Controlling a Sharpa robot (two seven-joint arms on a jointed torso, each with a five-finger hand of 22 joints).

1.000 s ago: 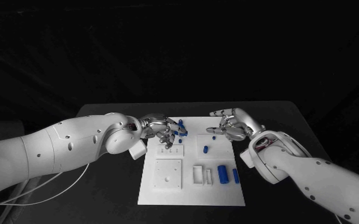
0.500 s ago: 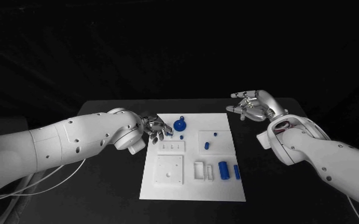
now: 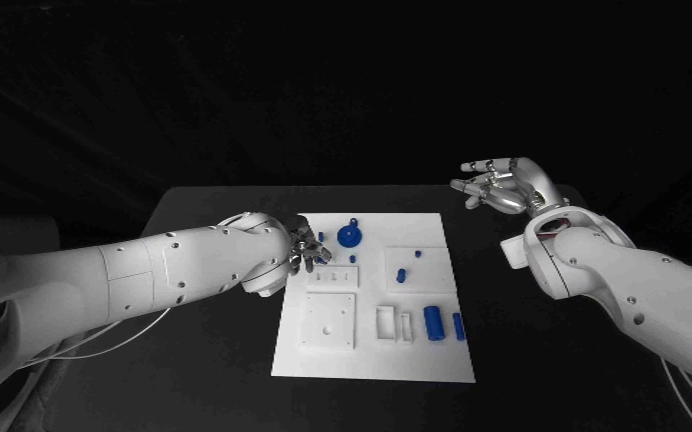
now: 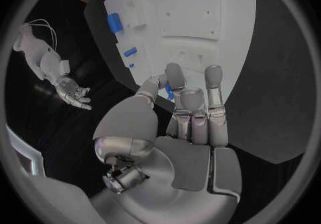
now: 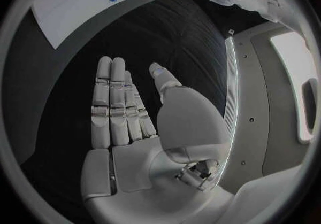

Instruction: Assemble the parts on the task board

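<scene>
Task board [image 3: 368, 352], a white plate, lies in the middle of the black desk [image 3: 216, 372]. Going from left to right, the left hand [image 3: 306, 249] is at the left edge of the board, near its far corner. In the left wrist view its fingers [image 4: 213, 82] are stretched out over the edge of the board and a little apart, with a bit of blue showing behind them, and I cannot tell if they touch the plate. This hand most likely holds a small blue piece.

On the board, just beside the left hand, stands a round blue part [image 3: 351, 238] with a small stem on top. More to the right are a small blue peg [image 3: 401, 275] and a tiny blue piece [image 3: 417, 251] beyond it. Near the front right corner of the board lie two blue cylinders, the thicker one [image 3: 433, 320] and the thinner one [image 3: 459, 326], side by side, next to a white block [image 3: 387, 321]. A white square plate [image 3: 330, 320] with holes sits at the front left of the board.

The right hand [image 3: 498, 187] is well apart from the board, raised over the far right corner of the desk. In the right wrist view its fingers [image 5: 110, 101] are straight and close together, the thumb stands away, and the palm is empty.
</scene>
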